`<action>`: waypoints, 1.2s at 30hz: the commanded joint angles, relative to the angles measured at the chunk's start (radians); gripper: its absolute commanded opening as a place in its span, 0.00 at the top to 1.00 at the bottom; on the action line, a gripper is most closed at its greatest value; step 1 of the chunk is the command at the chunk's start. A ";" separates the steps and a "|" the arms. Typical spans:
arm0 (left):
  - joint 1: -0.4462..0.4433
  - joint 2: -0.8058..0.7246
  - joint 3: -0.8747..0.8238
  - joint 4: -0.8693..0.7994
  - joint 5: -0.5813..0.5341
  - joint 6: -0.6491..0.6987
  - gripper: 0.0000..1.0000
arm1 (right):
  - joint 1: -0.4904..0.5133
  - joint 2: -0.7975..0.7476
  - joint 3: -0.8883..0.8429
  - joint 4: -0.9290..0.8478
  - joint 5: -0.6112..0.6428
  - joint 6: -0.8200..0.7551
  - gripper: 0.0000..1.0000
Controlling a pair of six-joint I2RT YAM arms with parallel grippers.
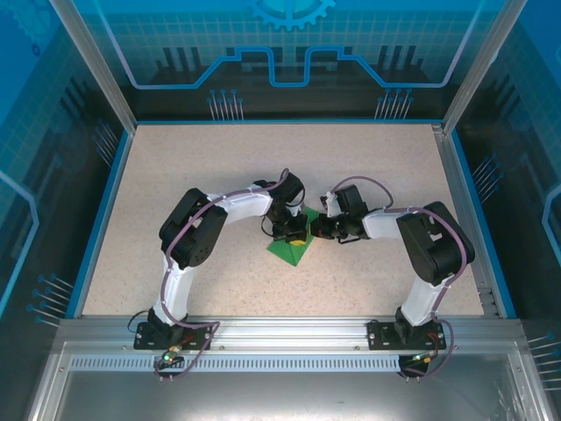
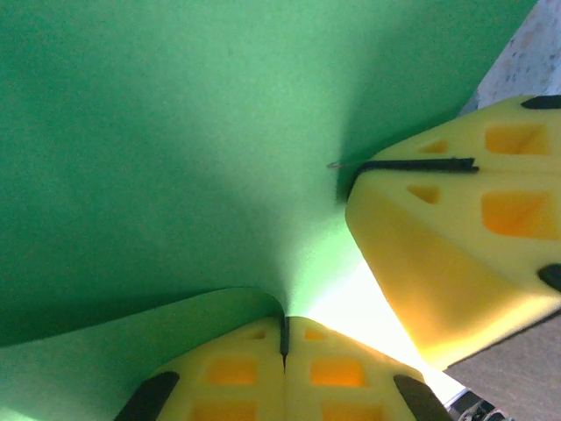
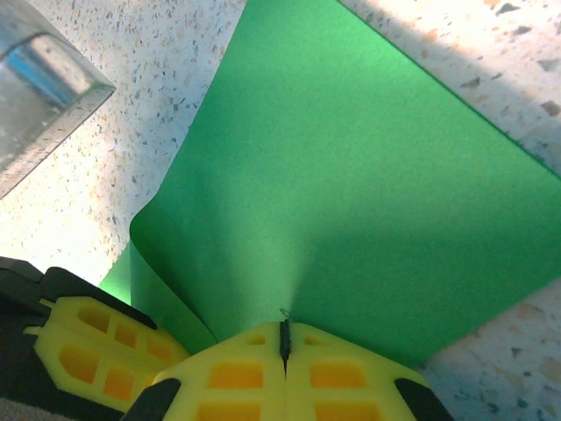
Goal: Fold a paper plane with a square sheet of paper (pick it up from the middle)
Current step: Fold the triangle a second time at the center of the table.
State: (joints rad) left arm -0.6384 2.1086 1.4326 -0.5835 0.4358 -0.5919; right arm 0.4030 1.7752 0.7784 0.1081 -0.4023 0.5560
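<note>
Both hands gripped the square sheet of paper [image 1: 286, 251] near the middle of the desk [image 1: 175, 175], with their fingertips almost meeting. The left hand [image 1: 293, 231] was clamped shut on a pinched-up ridge of the green sheet. In its wrist view the paper ran straight into the seam between its yellow fingers [image 2: 228, 377] and bowed up around them. The right hand [image 1: 317, 231] was shut on the same ridge just beside it (its yellow fingers [image 2: 438, 237] came in tilted from the right of the left wrist view). From the right wrist, the sheet spread away from the closed fingers [image 3: 342, 377] over the speckled desk, mostly flat, its near-left edge curled up. The rest of the sheet lay on the desk under the hands, one corner pointing toward the arm bases. Both arms bent inward, elbows out, wrists facing each other.
</note>
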 commanded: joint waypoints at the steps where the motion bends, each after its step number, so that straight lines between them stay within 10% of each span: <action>1: -0.007 0.018 0.007 -0.021 0.031 0.024 0.97 | -0.016 0.021 -0.020 -0.052 0.002 -0.021 0.99; 36: -0.004 0.006 -0.007 -0.009 -0.063 -0.006 0.97 | -0.018 0.021 -0.033 -0.051 0.003 -0.025 1.00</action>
State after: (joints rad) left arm -0.6498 2.1128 1.4330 -0.5835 0.4480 -0.5770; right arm 0.4030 1.7752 0.7757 0.1116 -0.4046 0.5442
